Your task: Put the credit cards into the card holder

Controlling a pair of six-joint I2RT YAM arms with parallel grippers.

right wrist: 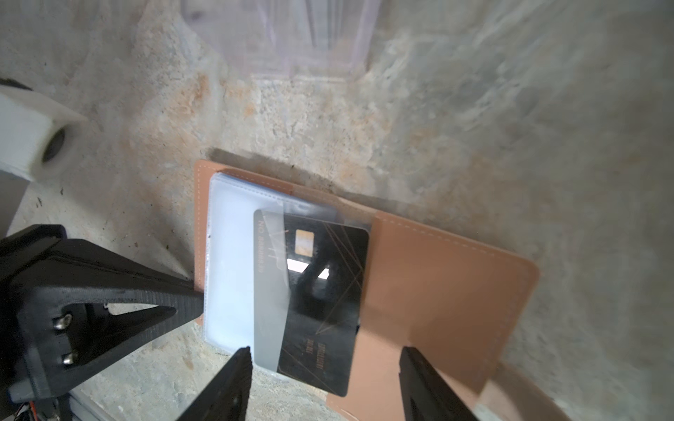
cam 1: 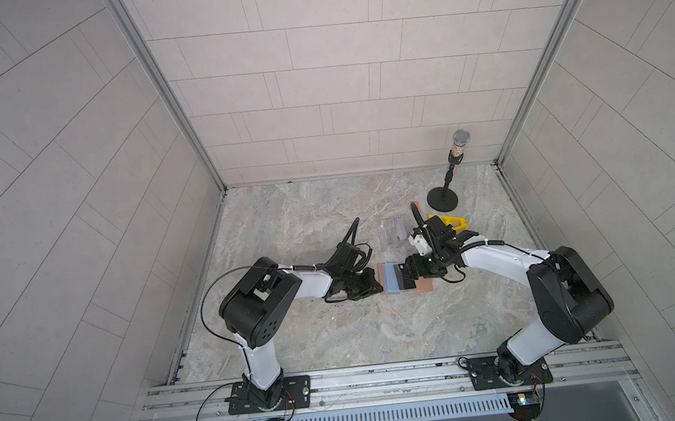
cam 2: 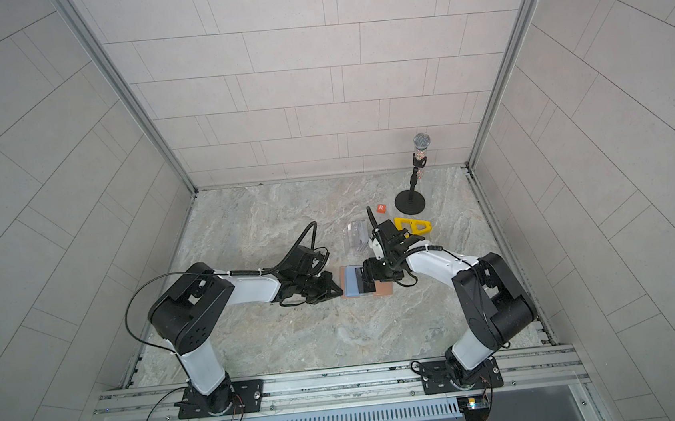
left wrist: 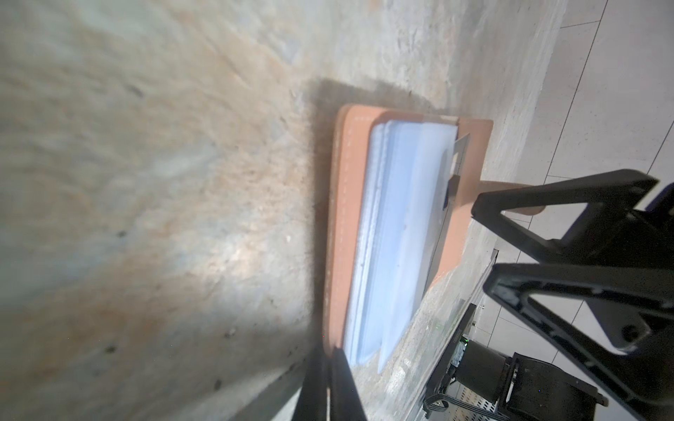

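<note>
Left gripper [cam 1: 377, 289], clenched, its tip touching the outer edge of the card holder [right wrist: 437, 284]; whether it pinches that edge cannot be told. Holder lies opened flat on the marble table [cam 1: 338, 336]. Right gripper [right wrist: 325, 350], released, jaws spread either side of the black card [right wrist: 321, 328], which rests across the holder's middle, partly under a clear sleeve [right wrist: 229, 273]. Clear acrylic stand [cam 1: 391, 236] just beyond the holder.

Matt leather-like card holder [right wrist: 437, 291] — glossy plastic black card [right wrist: 321, 346].
</note>
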